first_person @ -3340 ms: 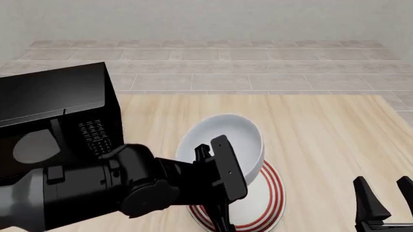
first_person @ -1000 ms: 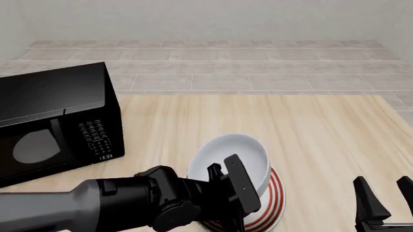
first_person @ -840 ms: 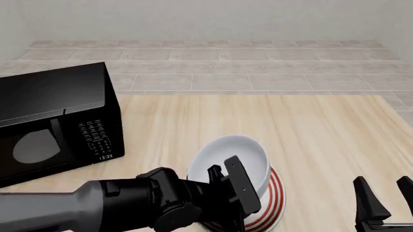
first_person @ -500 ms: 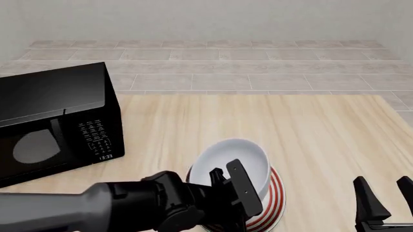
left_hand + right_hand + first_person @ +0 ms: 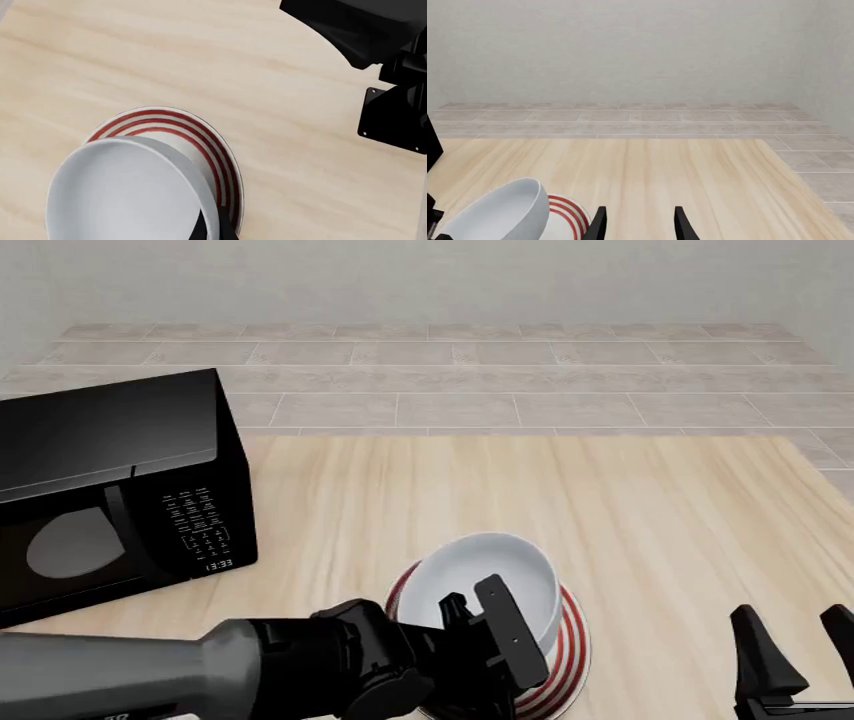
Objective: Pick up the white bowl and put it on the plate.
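The white bowl (image 5: 487, 575) is tilted low over the red-ringed plate (image 5: 571, 640) at the table's near middle; I cannot tell whether they touch. My left gripper (image 5: 470, 618) is shut on the bowl's near rim, and its arm covers the plate's near left part. In the left wrist view the bowl (image 5: 123, 195) covers most of the plate (image 5: 223, 165). My right gripper (image 5: 801, 660) is open and empty at the near right, well apart from the plate. In the right wrist view its fingers (image 5: 599, 226) frame bare table, with the bowl (image 5: 494, 212) and plate (image 5: 570, 212) beside them.
A black microwave (image 5: 107, 490) stands at the left of the table, door shut. The wooden table (image 5: 641, 500) ends at a tiled floor at the back and right. The right gripper (image 5: 393, 115) shows in the left wrist view.
My left gripper has lowered the bowl down and toward me over the plate. The bowl now sits lower and hides more of the plate. The right arm has not moved.
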